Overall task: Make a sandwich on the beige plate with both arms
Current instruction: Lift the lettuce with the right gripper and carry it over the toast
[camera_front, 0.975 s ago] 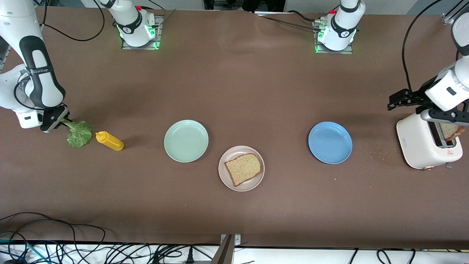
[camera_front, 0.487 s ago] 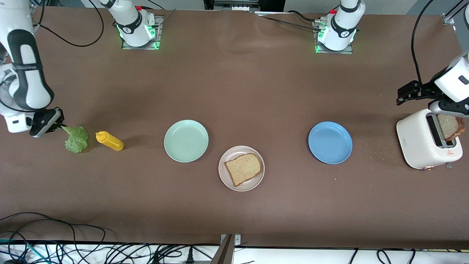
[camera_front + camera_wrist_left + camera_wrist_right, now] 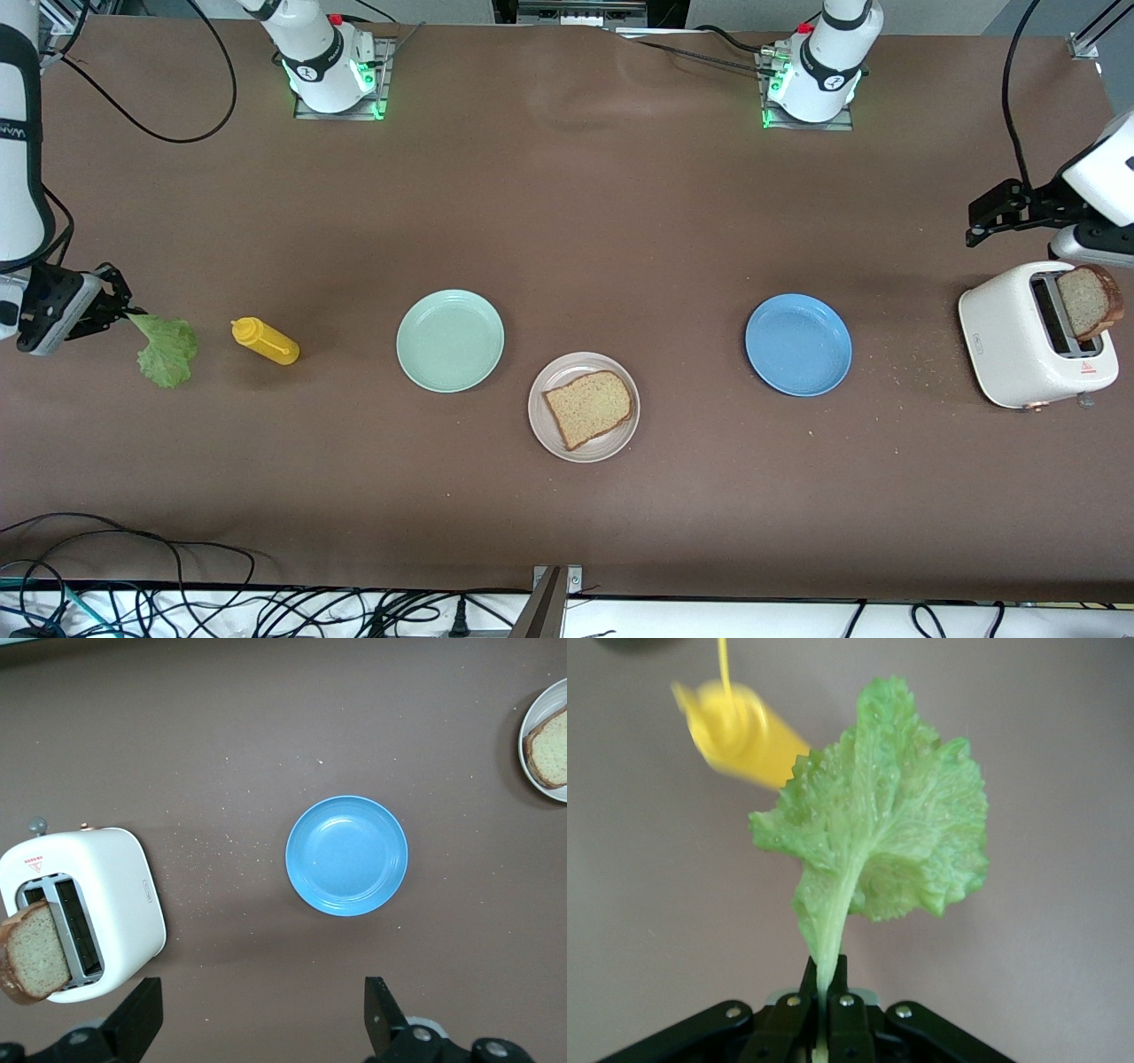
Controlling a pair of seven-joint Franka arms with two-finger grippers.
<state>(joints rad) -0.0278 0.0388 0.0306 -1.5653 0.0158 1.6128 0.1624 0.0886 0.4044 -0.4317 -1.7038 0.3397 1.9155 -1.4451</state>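
The toaster (image 3: 1032,341) bears a red warning label (image 3: 1089,368), its writing unreadable.

A mint-green plate (image 3: 450,340) sits on the brown surface (image 3: 567,221), bare inside. A blue plate (image 3: 798,345) lies well apart from it toward the left arm's end, also bare, with scattered crumbs (image 3: 917,363) between it and a white toaster (image 3: 1019,341). The toaster stands at that end of the surface, its two slots facing up and a small red warning label (image 3: 1087,366) on top. Toward the right arm's end, a yellow squeeze bottle (image 3: 265,341) lies on its side, nozzle pointing toward that end. Black cables (image 3: 177,594) tangle along the edge nearest the front camera.
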